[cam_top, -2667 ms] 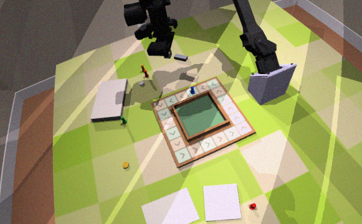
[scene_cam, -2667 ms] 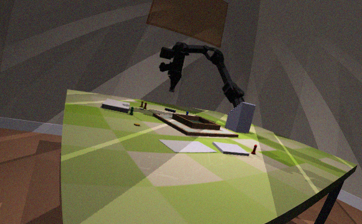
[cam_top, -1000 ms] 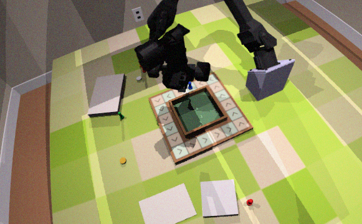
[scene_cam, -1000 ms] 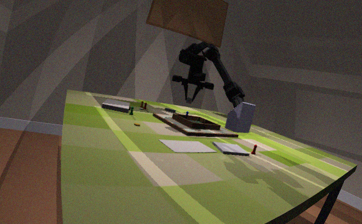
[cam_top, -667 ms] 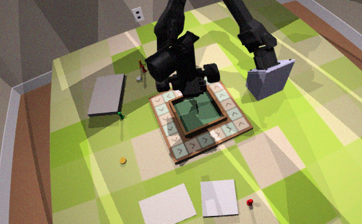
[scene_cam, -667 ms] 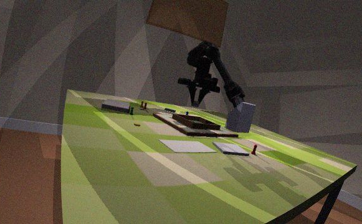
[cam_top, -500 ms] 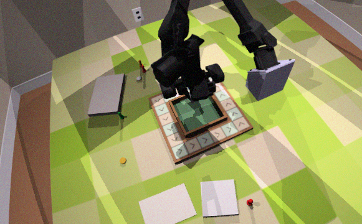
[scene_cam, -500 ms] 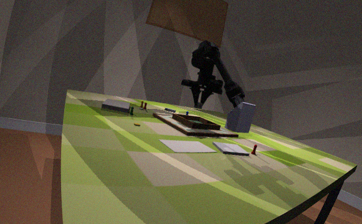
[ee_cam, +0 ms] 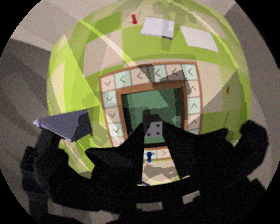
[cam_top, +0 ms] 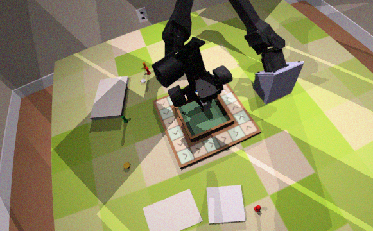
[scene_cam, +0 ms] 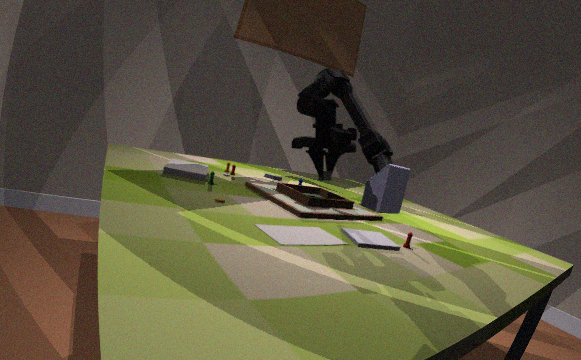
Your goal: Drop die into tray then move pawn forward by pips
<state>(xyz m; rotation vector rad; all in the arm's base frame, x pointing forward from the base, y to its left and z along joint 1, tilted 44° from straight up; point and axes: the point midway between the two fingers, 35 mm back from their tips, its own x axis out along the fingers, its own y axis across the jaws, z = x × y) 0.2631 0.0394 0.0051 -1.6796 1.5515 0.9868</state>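
Observation:
My gripper (cam_top: 206, 105) (scene_cam: 325, 177) (ee_cam: 151, 124) is shut on the grey die (ee_cam: 153, 128), whose face towards the wrist camera shows several dark pips. It holds the die above the dice tray (cam_top: 212, 131) (scene_cam: 327, 201) (ee_cam: 151, 88), clear of its walls. The tray has brown walls and a green floor, and sits in the middle of the board (cam_top: 185, 156) (scene_cam: 365, 217) (ee_cam: 139, 75) with its ring of arrowed squares. The blue pawn (scene_cam: 300, 181) (ee_cam: 149, 157) stands upright on a square on the arm's side of the tray; in the top view the gripper mostly hides it.
A grey wedge-shaped block (cam_top: 279, 83) (scene_cam: 387, 190) stands by the arm's base. A pale box (cam_top: 110, 97), a green pawn (cam_top: 124, 119), a yellow disc (cam_top: 126, 165), a white disc (cam_top: 142, 81) and red and orange pawns lie left. Two white flat pieces and a red pawn (cam_top: 257, 208) are in front.

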